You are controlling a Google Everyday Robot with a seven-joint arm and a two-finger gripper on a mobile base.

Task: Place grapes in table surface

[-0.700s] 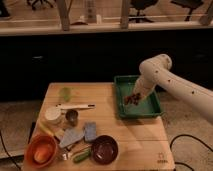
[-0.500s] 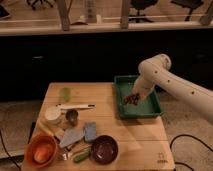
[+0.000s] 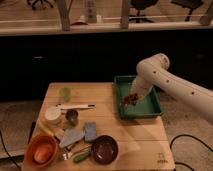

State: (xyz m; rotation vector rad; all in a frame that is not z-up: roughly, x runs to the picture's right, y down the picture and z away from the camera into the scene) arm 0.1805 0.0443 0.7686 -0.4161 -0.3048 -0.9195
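While over tray (image 3: 148, 107), end effector (image 3: 133, 96) (grapes (image 3: 129, 100))

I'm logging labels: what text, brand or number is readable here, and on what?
Small dark mark on a near corner of the light wooden slatted table: too blurred to read.
No other text; none on the hand, shut on the dark purple grapes over the green rectangular tray.

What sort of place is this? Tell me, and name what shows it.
Probably an office or lab test area: office chairs behind a wooden table set with bowls, and a robot arm's gripper shut on grapes at a green tray.
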